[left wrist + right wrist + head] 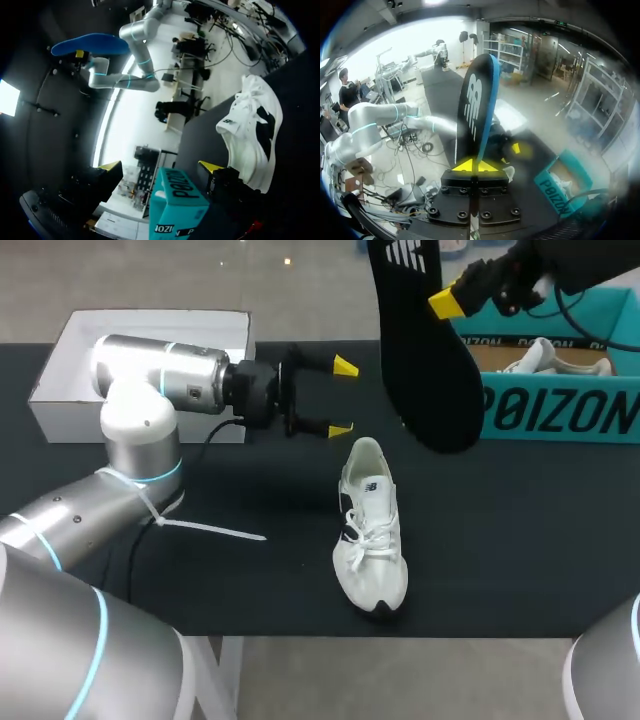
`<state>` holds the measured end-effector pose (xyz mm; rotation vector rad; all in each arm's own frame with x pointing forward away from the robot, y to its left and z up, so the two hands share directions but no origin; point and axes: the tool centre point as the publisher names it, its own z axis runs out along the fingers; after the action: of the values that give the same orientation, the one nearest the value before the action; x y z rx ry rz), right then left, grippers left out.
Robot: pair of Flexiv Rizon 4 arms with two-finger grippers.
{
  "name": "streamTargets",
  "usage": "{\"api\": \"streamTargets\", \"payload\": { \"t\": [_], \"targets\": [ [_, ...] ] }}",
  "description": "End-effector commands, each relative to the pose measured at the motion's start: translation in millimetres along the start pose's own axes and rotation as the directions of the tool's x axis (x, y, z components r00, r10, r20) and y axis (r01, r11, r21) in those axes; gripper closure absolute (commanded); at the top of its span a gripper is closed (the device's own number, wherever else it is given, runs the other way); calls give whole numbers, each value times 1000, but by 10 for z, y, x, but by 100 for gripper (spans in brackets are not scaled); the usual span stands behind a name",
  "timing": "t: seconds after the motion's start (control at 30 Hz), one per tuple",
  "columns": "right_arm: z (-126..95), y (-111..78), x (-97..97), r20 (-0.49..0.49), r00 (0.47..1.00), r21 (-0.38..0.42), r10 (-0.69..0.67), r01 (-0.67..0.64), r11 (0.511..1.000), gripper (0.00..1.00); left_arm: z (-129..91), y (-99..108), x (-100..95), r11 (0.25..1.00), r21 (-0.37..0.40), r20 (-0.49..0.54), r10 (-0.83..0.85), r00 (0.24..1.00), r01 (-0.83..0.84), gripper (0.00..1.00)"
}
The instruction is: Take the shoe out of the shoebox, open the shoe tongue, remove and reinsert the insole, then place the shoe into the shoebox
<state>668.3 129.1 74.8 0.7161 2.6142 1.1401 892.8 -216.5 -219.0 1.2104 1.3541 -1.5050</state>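
You had the black tabletop [520,540] carrying the teal shoebox [560,410] at its far right and an open white box [70,390] at its far left. Your right arm held the dark insole [425,360] in the air above the tabletop, in front of the shoebox, with the right pincer [440,302] pinching it by one long edge from both faces. The white shoe [372,530] lay on the tabletop near the middle, outside the shoebox, laces up and toe toward the near edge. Inside the shoebox was what looked like a second white shoe [545,360]. Your left pincer [342,397] hung spread and empty between the white box and the shoe, touching neither.
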Motion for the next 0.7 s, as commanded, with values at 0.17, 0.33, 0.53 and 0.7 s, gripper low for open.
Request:
{"api": "streamTargets", "payload": {
  "t": [0.17,0.33,0.53,0.7],
  "targets": [
    [13,32,-4,-1,1000,6,2,-2,1000,100,152,-13,-93,998,-56,5,29,1000,-28,0],
    [13,32,-4,-1,1000,6,2,-2,1000,100,215,-77,-143,994,-94,-10,57,998,-58,0],
    [13,32,-4,-1,1000,6,2,-2,1000,100,264,-210,-161,992,-103,-1,70,998,-70,0],
    [13,32,-4,-1,1000,6,2,-2,1000,100,384,-340,-178,993,-87,-19,81,997,-82,0]
  ]
}}
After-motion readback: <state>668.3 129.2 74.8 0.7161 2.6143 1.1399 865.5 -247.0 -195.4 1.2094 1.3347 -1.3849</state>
